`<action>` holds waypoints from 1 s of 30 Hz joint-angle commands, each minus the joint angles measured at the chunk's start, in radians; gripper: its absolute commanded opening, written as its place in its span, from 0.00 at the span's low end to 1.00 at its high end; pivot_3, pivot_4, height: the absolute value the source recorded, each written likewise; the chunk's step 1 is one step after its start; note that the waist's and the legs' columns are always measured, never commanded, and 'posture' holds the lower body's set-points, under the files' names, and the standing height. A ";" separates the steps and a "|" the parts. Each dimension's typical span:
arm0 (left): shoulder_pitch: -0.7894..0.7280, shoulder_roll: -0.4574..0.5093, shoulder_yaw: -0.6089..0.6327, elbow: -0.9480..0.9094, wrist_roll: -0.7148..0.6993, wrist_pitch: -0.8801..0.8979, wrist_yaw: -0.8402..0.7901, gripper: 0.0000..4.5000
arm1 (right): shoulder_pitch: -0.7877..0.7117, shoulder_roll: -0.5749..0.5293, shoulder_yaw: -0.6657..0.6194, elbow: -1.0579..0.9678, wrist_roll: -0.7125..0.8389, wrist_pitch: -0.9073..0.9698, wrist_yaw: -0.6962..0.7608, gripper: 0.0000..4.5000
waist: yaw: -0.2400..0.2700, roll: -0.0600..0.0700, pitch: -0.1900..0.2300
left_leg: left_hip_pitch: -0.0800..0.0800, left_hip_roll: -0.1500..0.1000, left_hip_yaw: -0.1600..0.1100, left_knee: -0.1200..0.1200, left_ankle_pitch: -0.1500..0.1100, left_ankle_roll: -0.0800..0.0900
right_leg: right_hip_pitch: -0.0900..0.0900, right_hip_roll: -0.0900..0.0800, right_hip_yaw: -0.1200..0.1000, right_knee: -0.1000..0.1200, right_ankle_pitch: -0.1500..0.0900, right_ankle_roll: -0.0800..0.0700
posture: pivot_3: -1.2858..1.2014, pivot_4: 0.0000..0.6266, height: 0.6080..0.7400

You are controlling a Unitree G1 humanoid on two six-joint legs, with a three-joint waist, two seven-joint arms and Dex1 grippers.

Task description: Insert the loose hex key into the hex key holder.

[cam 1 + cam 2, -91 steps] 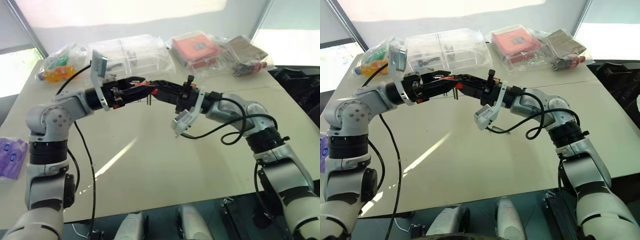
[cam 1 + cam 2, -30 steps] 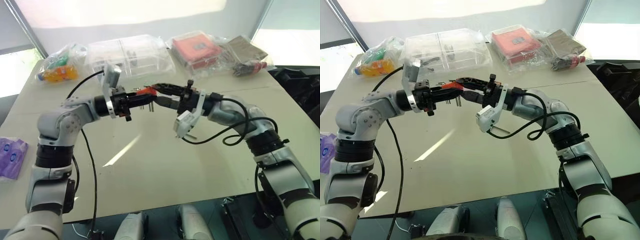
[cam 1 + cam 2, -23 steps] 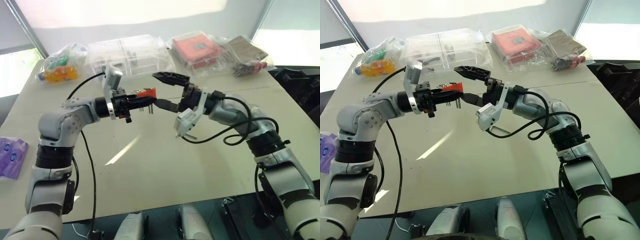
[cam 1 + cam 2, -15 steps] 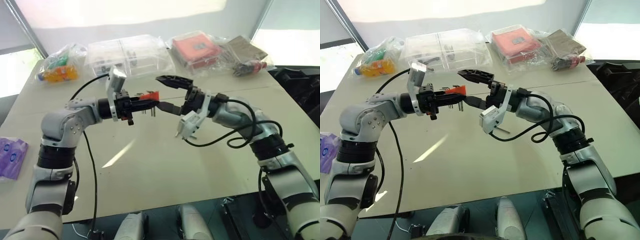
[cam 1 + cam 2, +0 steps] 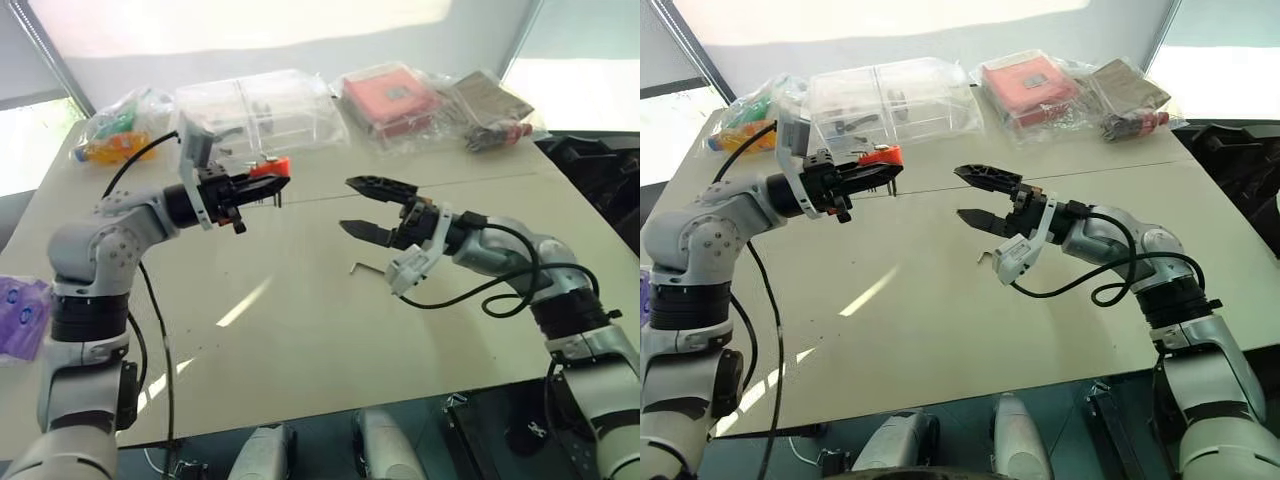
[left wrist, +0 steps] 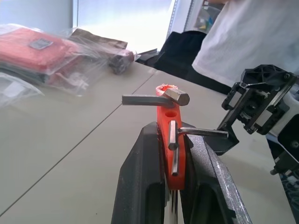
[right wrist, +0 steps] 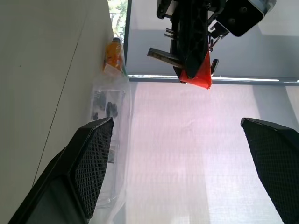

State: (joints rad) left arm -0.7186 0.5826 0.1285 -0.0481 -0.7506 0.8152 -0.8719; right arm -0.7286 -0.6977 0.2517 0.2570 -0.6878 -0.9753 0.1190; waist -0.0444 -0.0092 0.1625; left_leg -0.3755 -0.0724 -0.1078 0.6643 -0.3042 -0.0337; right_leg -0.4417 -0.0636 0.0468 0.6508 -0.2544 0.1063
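The hex key holder (image 5: 269, 167), a small red-orange block with thin metal keys sticking out, is held above the table with my left gripper (image 5: 258, 185) shut on it. The left wrist view shows the holder (image 6: 170, 140) clamped between the two black fingers. My right gripper (image 5: 357, 207) hangs open to the right of the holder, a clear gap away, with nothing between its fingers. The loose hex key (image 5: 365, 267), a thin dark L-shaped rod, lies flat on the table just below the right gripper.
Along the table's far edge stand clear plastic boxes (image 5: 262, 108), a flat red-orange box in plastic (image 5: 390, 100), a bag of dark parts (image 5: 490, 110) and a colourful bag (image 5: 120, 135). A purple packet (image 5: 22, 315) lies at the left edge. A person in white (image 6: 243, 37) stands beyond.
My right gripper has opened, let go near the holder and drawn back to the right and down. The left arm has swung the holder to the left. The two grippers now stand apart.
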 commanded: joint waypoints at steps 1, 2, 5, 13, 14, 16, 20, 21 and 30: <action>-0.015 0.003 0.007 -0.037 -0.004 -0.014 0.000 0.02 | -0.032 0.004 -0.016 -0.013 0.008 -0.002 -0.014 1.00 | 0.001 0.000 0.000 | 0.000 0.000 0.000 0.000 0.000 0.000 | 0.000 0.000 0.000 0.000 0.000 0.000 | 0.52 0.24 1.00; -0.014 0.002 0.006 -0.039 -0.002 -0.016 -0.001 0.02 | -0.031 0.003 -0.013 -0.008 0.017 -0.003 -0.005 1.00 | 0.002 0.000 0.000 | 0.000 0.000 0.000 0.000 0.000 0.000 | 0.000 0.000 0.000 0.000 0.000 0.000 | 0.52 0.24 1.00; -0.010 0.003 0.002 -0.046 0.012 -0.035 -0.004 0.02 | -0.021 -0.002 0.001 0.010 0.062 -0.002 0.037 1.00 | 0.001 0.000 0.000 | 0.000 0.000 0.000 0.000 0.000 0.000 | 0.001 0.000 0.000 0.000 0.000 0.000 | 0.52 0.24 1.00; 0.047 -0.011 -0.048 -0.108 0.110 -0.167 -0.002 0.02 | 0.053 0.007 0.025 -0.043 0.640 0.484 0.567 1.00 | 0.001 0.000 0.000 | 0.000 0.000 0.000 0.001 0.000 0.000 | 0.002 -0.001 0.000 -0.001 0.000 0.000 | 0.52 0.24 1.00; 0.053 -0.017 -0.051 -0.114 0.116 -0.177 0.003 0.02 | 0.057 0.003 0.017 -0.079 0.697 0.622 0.628 1.00 | 0.001 0.000 0.000 | 0.000 0.000 0.000 0.001 0.000 0.000 | 0.002 -0.001 0.000 -0.001 0.000 0.000 | 0.52 0.24 1.00; 0.066 -0.033 -0.054 -0.127 0.121 -0.188 0.019 0.02 | 0.059 -0.022 0.011 -0.163 0.828 0.937 0.761 1.00 | 0.003 0.000 0.000 | 0.000 0.000 -0.001 0.001 0.000 0.000 | 0.002 -0.001 0.000 -0.001 0.000 0.000 | 0.52 0.24 1.00; 0.100 -0.046 -0.069 -0.162 0.136 -0.207 0.027 0.02 | 0.027 -0.023 0.003 -0.240 0.885 1.345 0.807 1.00 | 0.007 0.000 0.000 | 0.000 0.000 -0.001 0.001 -0.001 0.002 | 0.002 -0.001 0.000 -0.001 0.000 0.000 | 0.52 0.24 1.00; 0.105 -0.049 -0.068 -0.170 0.133 -0.204 0.032 0.02 | 0.021 -0.020 0.007 -0.255 0.893 1.418 0.812 1.00 | 0.007 0.000 0.000 | 0.000 0.000 -0.001 0.001 -0.001 0.002 | 0.002 -0.001 0.000 -0.001 0.000 0.000 | 0.52 0.24 1.00; 0.142 -0.042 -0.050 -0.242 0.103 -0.176 0.049 0.02 | 0.022 0.001 0.080 -0.269 0.831 1.623 0.837 1.00 | 0.026 0.000 0.000 | 0.000 0.000 0.000 0.001 -0.001 0.002 | 0.001 -0.002 0.000 -0.001 0.000 0.000 | 0.52 0.24 1.00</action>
State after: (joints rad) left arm -0.5787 0.5310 0.0523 -0.2467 -0.6244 0.6437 -0.8250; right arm -0.6889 -0.7012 0.3264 -0.0018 0.1614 0.6459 0.9521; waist -0.0188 -0.0093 0.1625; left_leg -0.3757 -0.0724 -0.1082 0.6657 -0.3051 -0.0323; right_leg -0.4403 -0.0660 0.0467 0.6497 -0.2543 0.1064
